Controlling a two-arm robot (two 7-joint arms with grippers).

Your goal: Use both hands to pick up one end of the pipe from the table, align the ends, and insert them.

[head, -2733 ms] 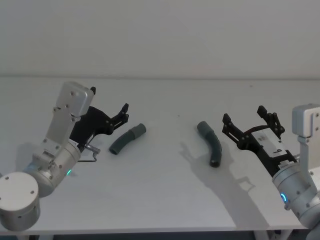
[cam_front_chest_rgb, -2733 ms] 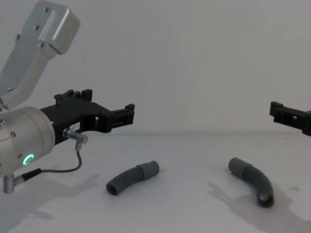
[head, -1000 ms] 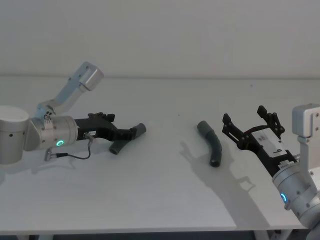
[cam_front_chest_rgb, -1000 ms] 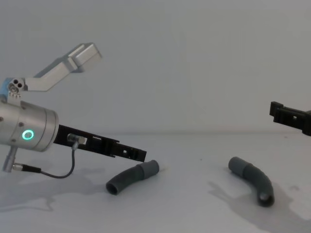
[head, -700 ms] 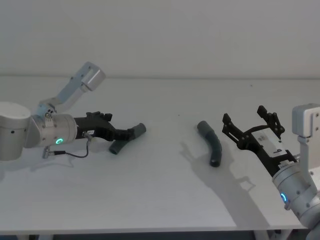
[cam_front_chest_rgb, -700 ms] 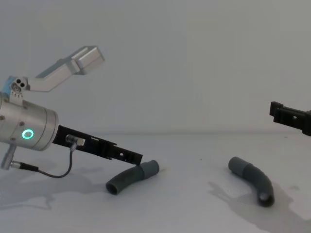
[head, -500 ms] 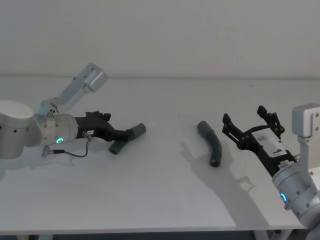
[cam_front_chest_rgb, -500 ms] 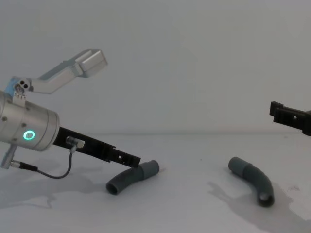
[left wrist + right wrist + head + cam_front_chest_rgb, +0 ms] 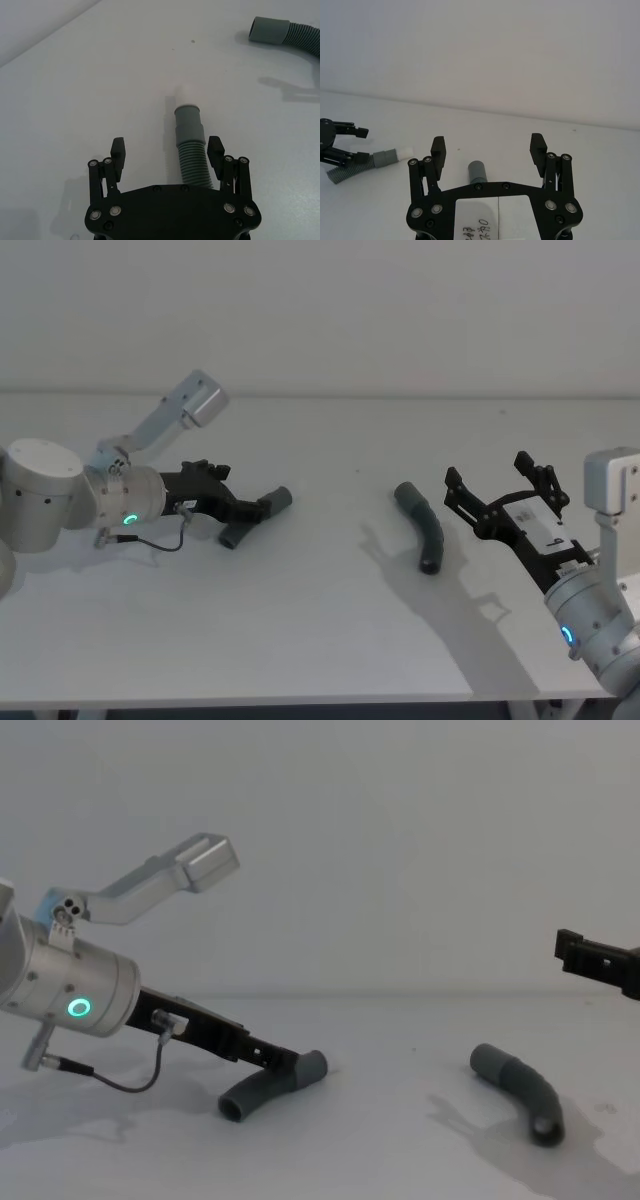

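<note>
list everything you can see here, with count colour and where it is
left pipe piece: one, dark grey ribbed with a smooth collar and pale tip, lying on the table's left part
right pipe piece: one, dark grey, curved, lying on the table's right part, apart from the other piece
table: one, white-grey, under both pieces
wall: one, pale, behind the table
cable: one, thin and dark, looping from the left wrist
left gripper: one, black, open, low over the table with a finger on either side of the left pipe piece
right gripper: one, black, open, above the table to the right of the right pipe piece
</note>
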